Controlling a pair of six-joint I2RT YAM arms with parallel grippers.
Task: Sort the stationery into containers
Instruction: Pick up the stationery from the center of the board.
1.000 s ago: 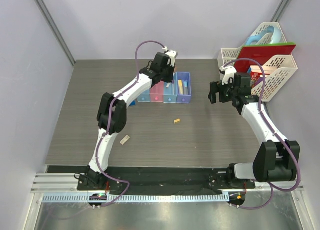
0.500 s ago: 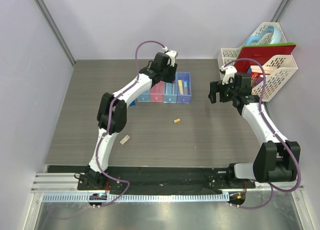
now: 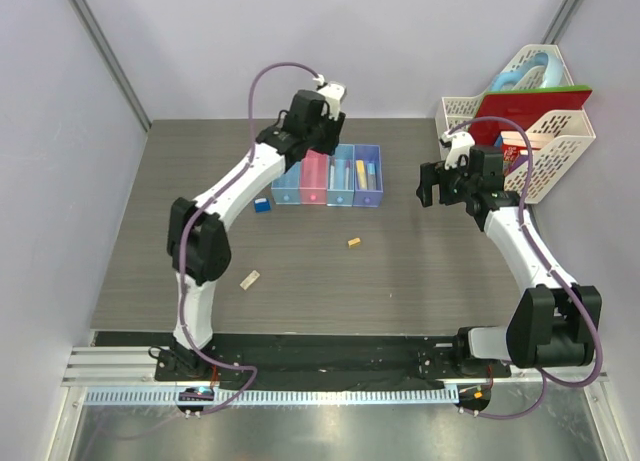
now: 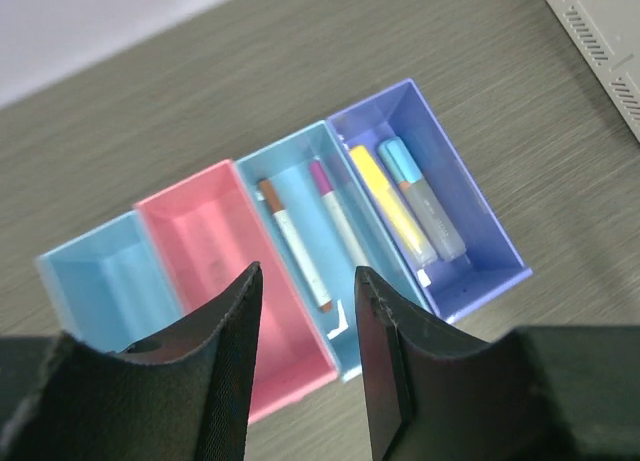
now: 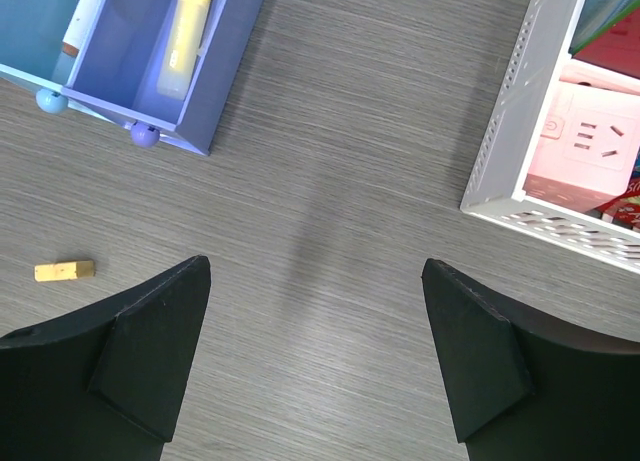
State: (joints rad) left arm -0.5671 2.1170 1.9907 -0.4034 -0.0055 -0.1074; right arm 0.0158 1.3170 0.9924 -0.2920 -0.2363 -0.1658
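Your left fingers (image 4: 230, 361) have just parted and lifted off the bins (image 4: 470, 176), grasping nothing. The two white pens (image 4: 292, 243) lie in the third bin, so that drop looks done. Your right fingers (image 5: 150, 331) hang wide apart, released. The blue cube (image 3: 262, 205), tan eraser (image 3: 354, 243) and beige eraser (image 3: 250, 279) wait on the desk (image 3: 420, 271). The fingers hide part of the bins' far ends; the pink bin (image 4: 200, 231) seems empty.
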